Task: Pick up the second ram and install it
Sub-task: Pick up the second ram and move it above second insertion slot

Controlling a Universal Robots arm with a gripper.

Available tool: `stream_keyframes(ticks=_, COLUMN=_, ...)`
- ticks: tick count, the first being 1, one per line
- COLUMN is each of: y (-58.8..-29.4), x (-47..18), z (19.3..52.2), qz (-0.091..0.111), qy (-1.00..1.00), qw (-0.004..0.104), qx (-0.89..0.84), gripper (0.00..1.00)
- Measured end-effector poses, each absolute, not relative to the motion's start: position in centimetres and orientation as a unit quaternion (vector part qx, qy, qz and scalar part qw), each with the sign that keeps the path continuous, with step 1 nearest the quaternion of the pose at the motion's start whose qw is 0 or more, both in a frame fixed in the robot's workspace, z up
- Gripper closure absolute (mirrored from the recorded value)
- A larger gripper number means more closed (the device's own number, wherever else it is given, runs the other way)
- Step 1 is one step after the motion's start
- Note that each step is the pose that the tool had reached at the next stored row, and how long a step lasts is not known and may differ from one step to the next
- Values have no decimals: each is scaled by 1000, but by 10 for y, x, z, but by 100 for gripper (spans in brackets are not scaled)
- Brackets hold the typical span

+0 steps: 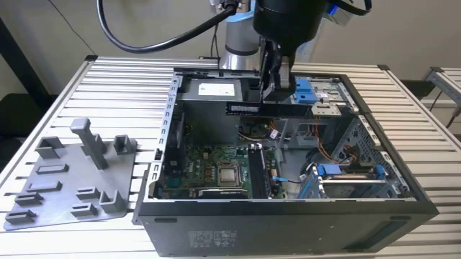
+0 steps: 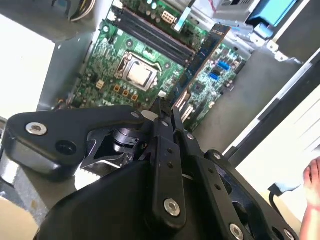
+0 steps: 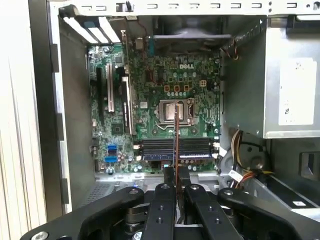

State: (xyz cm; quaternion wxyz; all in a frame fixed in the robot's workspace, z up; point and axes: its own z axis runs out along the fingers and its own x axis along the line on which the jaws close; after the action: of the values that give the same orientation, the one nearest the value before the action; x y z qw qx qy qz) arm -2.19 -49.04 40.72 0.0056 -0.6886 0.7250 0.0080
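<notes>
1. The end effector [image 1: 277, 97] is clamped shut on the second ram [image 1: 268, 109], pinching the stick near its middle.
2. The second ram hangs level in the air above the rear half of the open computer case [image 1: 288, 226], touching nothing else.
3. In the first wrist view the stick appears edge-on [image 3: 176, 125], its line running across the memory slots [image 3: 155, 147] and the processor socket [image 3: 167, 111].
4. The green motherboard [image 1: 209, 162] lies on the case floor, below the stick.
5. The case rests on a slatted bench [image 1: 108, 81].
6. A grey tray [image 1: 65, 183] with upright posts lies just beside the case, on the exterior view's left.
7. A person's hand [image 2: 312, 180] shows at the second wrist view's edge.
</notes>
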Motion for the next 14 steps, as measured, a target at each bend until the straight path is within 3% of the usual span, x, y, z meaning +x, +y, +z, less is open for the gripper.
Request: stream_keyframes(ticks=14, y=-490, x=-1, z=407, qz=8, qy=724, qw=6, qx=-689, gripper=86)
